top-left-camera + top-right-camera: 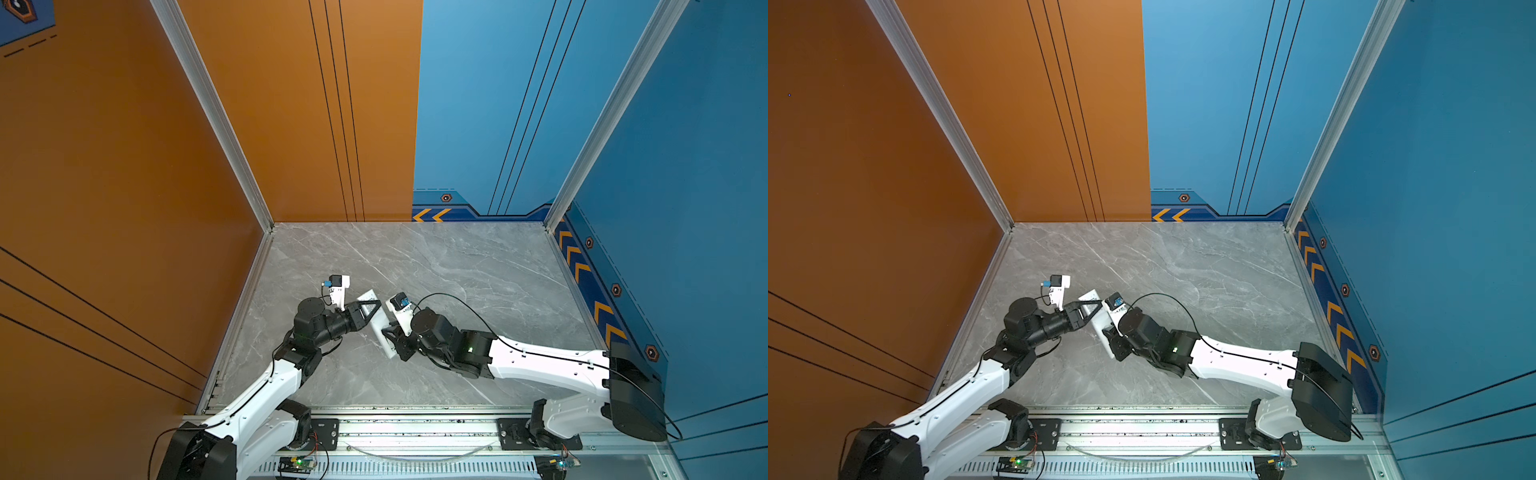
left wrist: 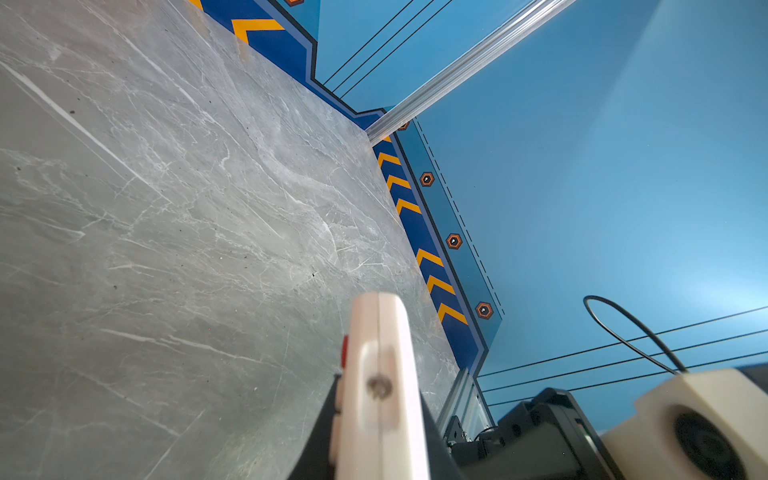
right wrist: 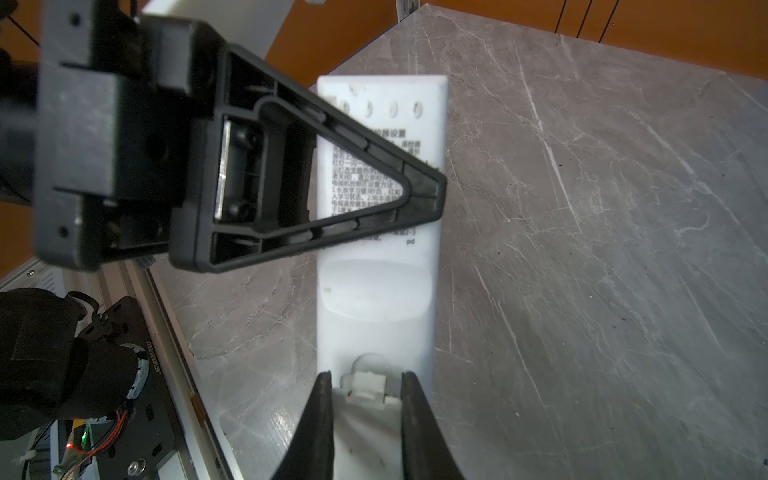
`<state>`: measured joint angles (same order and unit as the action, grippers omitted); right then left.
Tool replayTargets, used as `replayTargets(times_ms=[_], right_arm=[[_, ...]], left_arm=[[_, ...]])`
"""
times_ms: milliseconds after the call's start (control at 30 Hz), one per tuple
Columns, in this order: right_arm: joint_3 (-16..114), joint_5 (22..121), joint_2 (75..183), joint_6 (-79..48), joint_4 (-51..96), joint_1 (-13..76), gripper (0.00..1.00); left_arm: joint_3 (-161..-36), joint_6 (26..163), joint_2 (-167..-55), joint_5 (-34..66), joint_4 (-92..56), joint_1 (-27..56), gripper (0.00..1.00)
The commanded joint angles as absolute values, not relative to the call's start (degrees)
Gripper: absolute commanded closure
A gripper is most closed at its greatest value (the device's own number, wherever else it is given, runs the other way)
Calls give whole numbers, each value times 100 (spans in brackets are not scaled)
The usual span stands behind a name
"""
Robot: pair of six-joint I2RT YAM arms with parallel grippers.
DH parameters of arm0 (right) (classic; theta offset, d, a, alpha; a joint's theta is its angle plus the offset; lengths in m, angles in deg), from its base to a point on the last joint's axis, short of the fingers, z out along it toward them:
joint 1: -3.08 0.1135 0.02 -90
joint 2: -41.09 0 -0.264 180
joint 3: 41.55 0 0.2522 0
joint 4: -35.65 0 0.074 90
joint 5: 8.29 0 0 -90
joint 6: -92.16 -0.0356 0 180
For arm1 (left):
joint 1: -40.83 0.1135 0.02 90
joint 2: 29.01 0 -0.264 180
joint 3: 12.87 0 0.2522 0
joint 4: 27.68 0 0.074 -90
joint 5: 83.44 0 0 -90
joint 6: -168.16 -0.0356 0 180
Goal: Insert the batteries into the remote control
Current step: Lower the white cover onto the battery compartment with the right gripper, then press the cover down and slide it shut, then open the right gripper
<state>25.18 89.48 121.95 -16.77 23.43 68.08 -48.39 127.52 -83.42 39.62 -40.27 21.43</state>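
White remote held above the counter, left pincer clamped across its far end, right pincer gripping its near end's sides, cover clip between those fingers, compartment contents hidden.

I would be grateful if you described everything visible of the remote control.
The remote control is a long, slim white plastic bar, back facing the right wrist camera: four small oval dimples, printed text, a shallow rounded recess, a latch. The left wrist view shows its edge seam and a red button. The left gripper clamps it front-to-back; the right gripper grips the latch end. It seems raised above the table.
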Motion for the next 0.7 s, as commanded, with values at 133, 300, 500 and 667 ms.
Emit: replayTargets(times_ms=[133,300,500,667], right_arm=[[2424,9015,12197,-1712,2337,6837,99],[2336,9013,12208,-1786,2381,6834,99],[2257,8991,12219,-1847,2421,6834,99],[2280,8962,12286,-1915,2365,6847,99]], left_arm=[[-4995,12825,-8288,4144,-4266,2196,100],[-4984,12817,-8266,4112,-4268,2194,100],[-4949,12823,-8241,4108,-4263,2215,100],[-4944,12817,-8241,4106,-4262,2211,100]])
